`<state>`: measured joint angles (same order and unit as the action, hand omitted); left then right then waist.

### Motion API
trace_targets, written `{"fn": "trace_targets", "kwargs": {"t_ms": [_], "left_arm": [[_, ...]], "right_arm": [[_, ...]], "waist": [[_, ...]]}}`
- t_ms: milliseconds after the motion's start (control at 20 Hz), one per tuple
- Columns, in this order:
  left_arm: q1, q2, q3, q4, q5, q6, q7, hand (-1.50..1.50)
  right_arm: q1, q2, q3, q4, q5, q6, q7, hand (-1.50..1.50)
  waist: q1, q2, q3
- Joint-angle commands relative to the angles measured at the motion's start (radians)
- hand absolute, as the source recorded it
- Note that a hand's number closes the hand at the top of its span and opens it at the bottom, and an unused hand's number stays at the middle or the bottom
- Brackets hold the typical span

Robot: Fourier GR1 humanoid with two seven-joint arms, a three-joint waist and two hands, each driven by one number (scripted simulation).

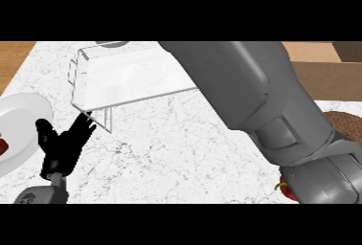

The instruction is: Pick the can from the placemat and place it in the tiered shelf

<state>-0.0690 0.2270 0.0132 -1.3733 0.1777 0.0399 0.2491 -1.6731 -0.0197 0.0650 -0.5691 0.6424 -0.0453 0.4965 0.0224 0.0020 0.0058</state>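
- Currently the can shows nowhere. The visible strip of the brown placemat [348, 125], at the right edge, carries nothing, and the rest of it is hidden behind the arm.
- So the can's direction from any fingers, and its long axis, cannot be read.
- The right forearm [240, 95] runs from the lower right up across the frame. It passes above the right end of the clear shelf [134, 76] and leaves at the upper edge.
- The right hand is out of sight beyond that edge, so whether it holds anything cannot be told.
- Judgement: the right arm is the working one. If it carries the can, the can is over or behind the shelf.
- The left hand [63, 143] rests at the lower left with fingers up and spread, holding nothing. It sits just below the shelf's near corner.
- A white plate [17, 115] at the left edge carries a red item [4, 146].
- A second red object [285, 189] peeks out beside the right arm, low on the marble counter [176, 148].
- Obstruction: the forearm itself blocks the view of the shelf's right side.
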Motion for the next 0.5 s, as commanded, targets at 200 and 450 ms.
{"fn": "trace_targets", "kwargs": {"t_ms": [200, 450], "left_arm": [[0.007, -0.005, -0.004, 0.017, -0.002, 0.001, 0.052, 0.00], [-0.008, 0.011, 0.027, 0.041, 0.020, -0.025, 0.036, 0.00]], "right_arm": [[0.020, -0.003, -0.144, -0.005, -0.074, -0.191, 0.023, -1.50], [-0.017, 0.011, -0.238, -0.027, -0.168, -0.259, 0.018, -1.50]], "waist": [[-0.002, 0.004, -0.006], [0.004, 0.007, -0.007]]}}
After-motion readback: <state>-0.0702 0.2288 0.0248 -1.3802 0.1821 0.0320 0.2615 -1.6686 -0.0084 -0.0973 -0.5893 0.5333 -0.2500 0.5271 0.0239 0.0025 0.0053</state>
